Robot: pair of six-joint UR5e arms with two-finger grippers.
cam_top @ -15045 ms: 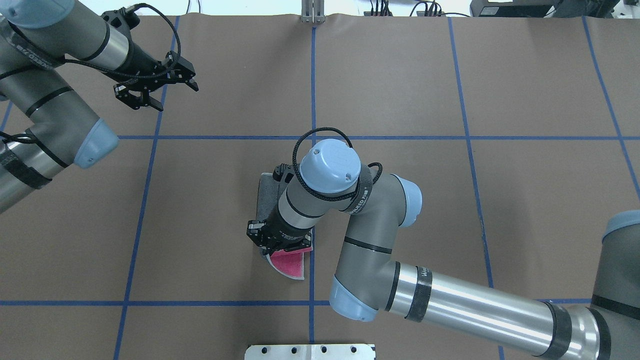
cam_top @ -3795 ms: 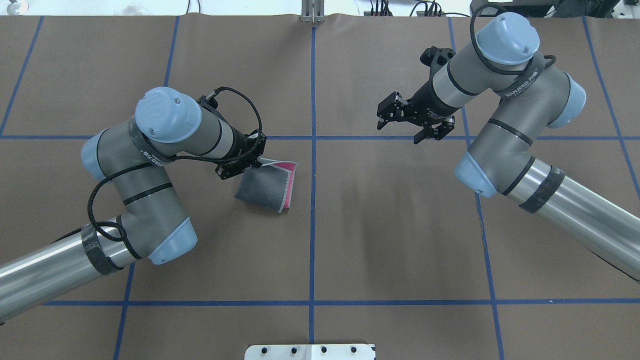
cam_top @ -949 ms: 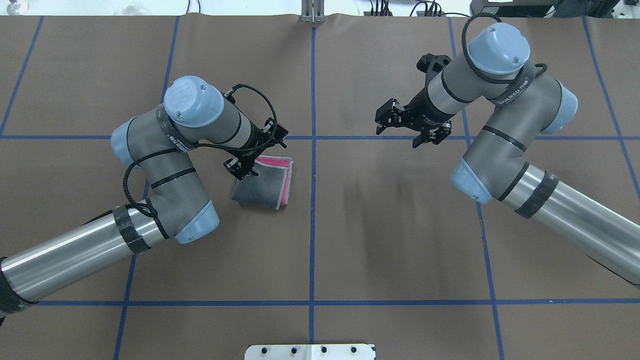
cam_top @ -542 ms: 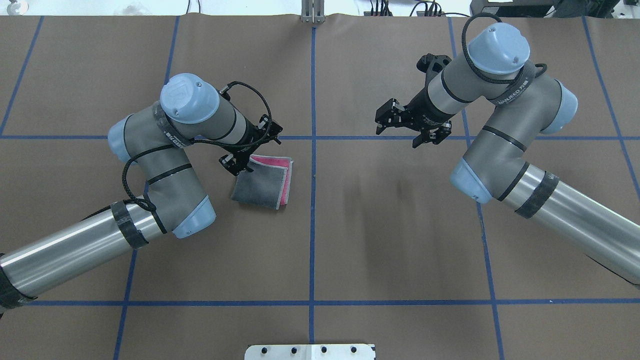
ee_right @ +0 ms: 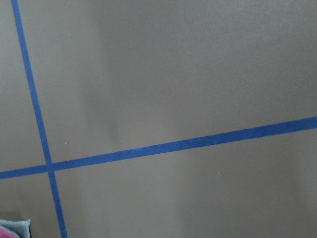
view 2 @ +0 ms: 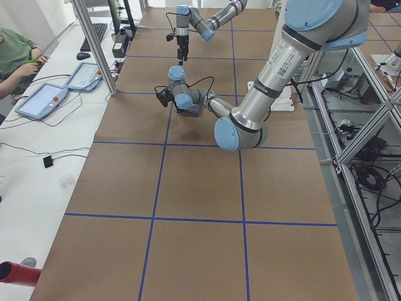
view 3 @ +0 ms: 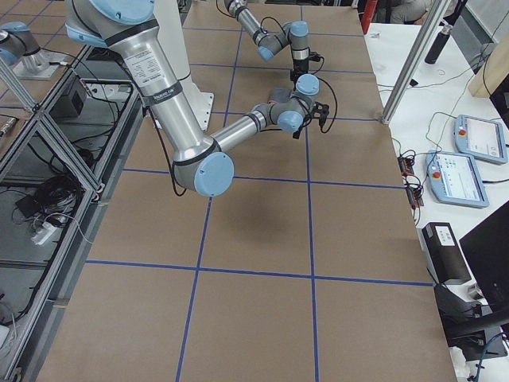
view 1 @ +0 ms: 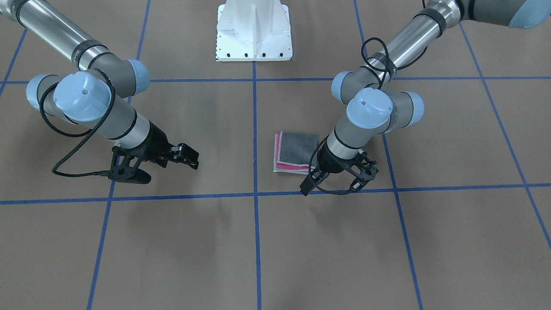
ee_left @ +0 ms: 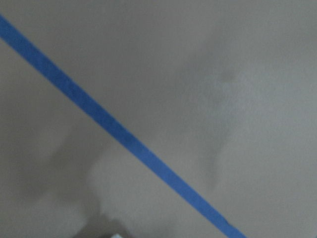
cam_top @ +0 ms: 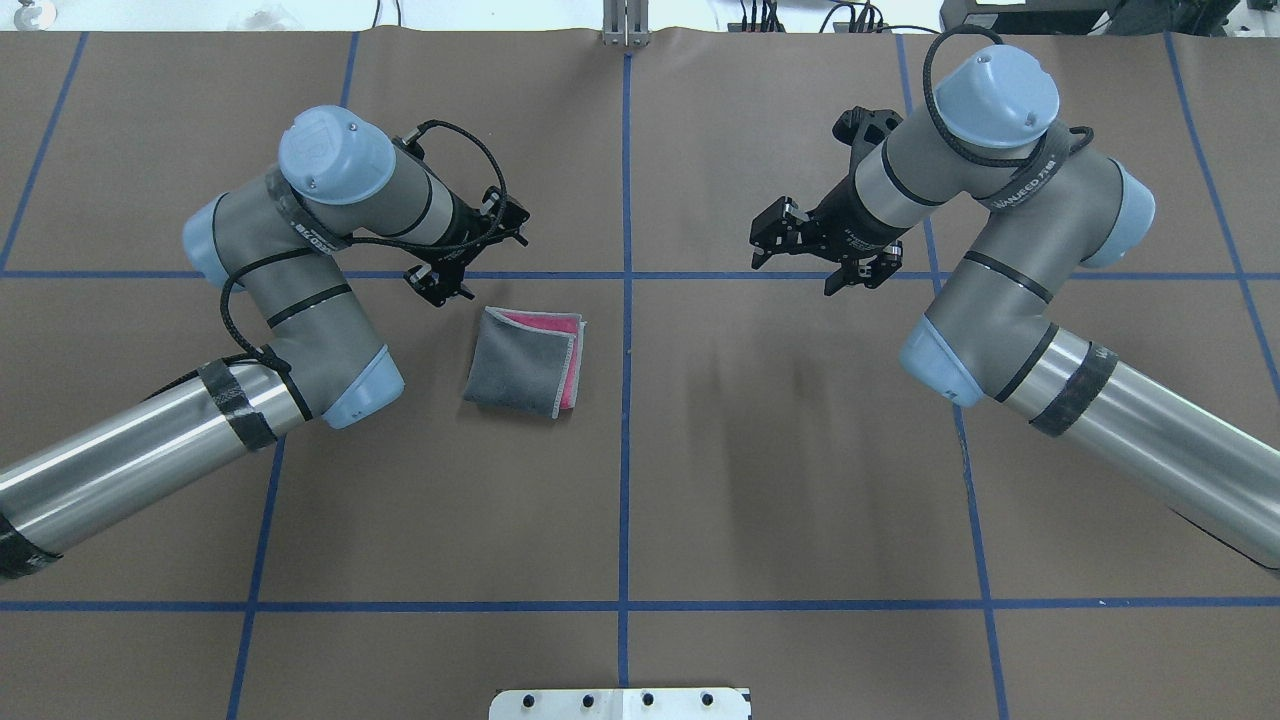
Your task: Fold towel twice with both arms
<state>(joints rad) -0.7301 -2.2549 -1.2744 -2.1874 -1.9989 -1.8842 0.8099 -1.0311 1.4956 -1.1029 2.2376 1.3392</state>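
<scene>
The towel [cam_top: 525,362] lies folded into a small square on the table, left of the centre line. Its dark grey face is up, and pink layers with light edging show along its right and far sides. The front-facing view has the towel [view 1: 295,150] beside the left arm's wrist. My left gripper [cam_top: 470,255] hangs open over the table just beyond the towel's far left corner, holding nothing and clear of the cloth; in the front-facing view the left gripper [view 1: 329,189] is just past the towel. My right gripper [cam_top: 795,270] hovers open and empty right of centre.
Brown paper with blue tape lines [cam_top: 625,300] covers the table. The white pedestal base [view 1: 254,34] stands at the robot's edge. A side desk holds tablets [view 2: 41,100], with a seated person [view 2: 12,53] beside it.
The left gripper has drawn away from the towel's far left corner, toward the far left. The towel lies still and the right arm has stopped moving.
</scene>
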